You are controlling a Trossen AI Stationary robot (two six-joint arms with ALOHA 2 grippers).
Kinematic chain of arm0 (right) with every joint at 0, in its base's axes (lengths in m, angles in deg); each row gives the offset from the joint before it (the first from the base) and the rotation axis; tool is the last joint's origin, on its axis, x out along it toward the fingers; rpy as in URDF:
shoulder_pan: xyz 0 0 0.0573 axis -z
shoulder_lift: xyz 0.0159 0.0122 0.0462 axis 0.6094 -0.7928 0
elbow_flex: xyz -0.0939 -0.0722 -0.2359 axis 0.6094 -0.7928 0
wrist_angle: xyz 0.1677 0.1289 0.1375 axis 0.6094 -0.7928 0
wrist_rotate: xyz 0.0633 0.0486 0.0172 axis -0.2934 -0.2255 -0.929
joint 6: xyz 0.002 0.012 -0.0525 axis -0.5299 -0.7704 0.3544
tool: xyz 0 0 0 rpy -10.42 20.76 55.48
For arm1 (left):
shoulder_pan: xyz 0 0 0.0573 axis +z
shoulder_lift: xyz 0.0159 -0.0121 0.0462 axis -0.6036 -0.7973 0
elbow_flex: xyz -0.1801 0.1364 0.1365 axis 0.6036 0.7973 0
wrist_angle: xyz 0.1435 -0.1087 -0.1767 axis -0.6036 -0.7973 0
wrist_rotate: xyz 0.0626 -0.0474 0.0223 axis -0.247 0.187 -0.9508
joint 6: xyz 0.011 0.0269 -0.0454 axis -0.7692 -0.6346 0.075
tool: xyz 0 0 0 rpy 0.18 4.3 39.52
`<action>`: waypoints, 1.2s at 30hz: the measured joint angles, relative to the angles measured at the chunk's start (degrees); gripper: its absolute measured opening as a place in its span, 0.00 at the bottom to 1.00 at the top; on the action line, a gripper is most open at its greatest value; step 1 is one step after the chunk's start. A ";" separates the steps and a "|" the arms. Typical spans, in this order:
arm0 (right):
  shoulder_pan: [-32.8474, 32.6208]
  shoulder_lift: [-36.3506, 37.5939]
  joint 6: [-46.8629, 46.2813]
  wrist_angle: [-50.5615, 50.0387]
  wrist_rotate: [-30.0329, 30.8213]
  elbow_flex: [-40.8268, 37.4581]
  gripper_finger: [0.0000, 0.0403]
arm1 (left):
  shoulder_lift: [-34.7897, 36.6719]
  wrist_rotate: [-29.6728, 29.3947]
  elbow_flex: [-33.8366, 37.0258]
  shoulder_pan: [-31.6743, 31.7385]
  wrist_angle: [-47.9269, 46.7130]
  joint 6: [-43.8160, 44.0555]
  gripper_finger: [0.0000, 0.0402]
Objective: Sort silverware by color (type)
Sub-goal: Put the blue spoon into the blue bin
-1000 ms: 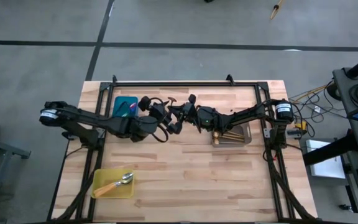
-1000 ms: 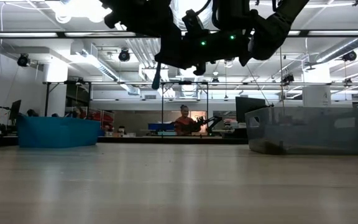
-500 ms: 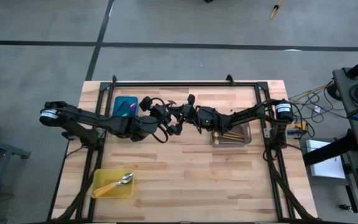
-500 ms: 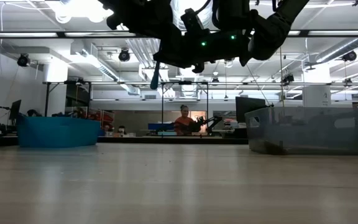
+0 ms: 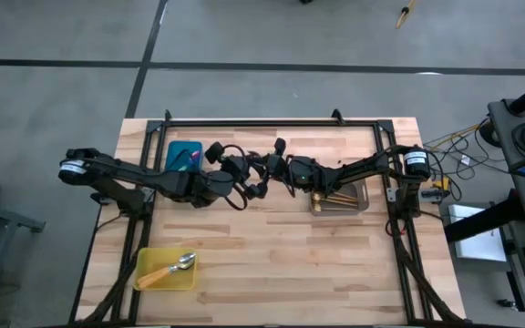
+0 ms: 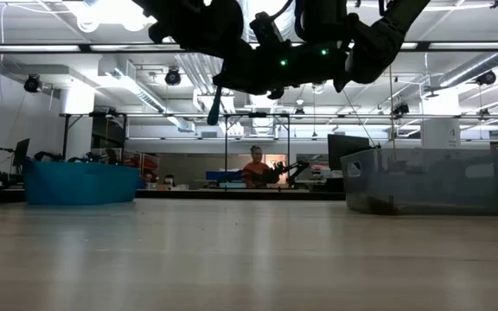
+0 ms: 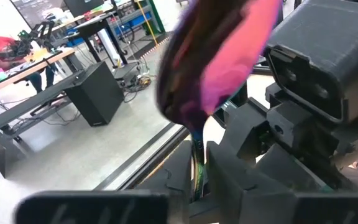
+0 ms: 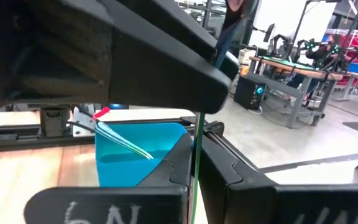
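Fingers (image 6: 258, 73) around upright spoon (image 7: 219, 68)

Grey concrete floor (image 5: 272, 36) surrounds the bench; bright ceiling lights (image 6: 115, 12) at eleven o'clock, ducts overhead, desks (image 8: 291, 71) and a seated person (image 6: 254, 166) straight across.

The high view looks straight down on the whole table (image 5: 272, 246) from far above. The low view sits at tabletop level, facing the room. Both wrist views are pressed close to a spoon (image 7: 219, 68); all but the left wrist view share the teal tray (image 5: 184, 155).
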 joint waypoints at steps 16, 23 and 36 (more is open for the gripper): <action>0.00 0.00 -1.56 -0.68 0.01 0.00 0.07 | 0.87 -0.57 0.00 -0.01 -1.12 4.84 0.00; 0.17 1.72 -1.94 -4.04 0.53 0.00 0.22 | 4.94 -0.61 0.00 0.00 -8.46 10.34 0.00; 0.55 6.75 -1.19 -13.07 0.66 0.00 0.33 | 12.74 9.28 -2.87 8.52 -34.39 23.74 0.00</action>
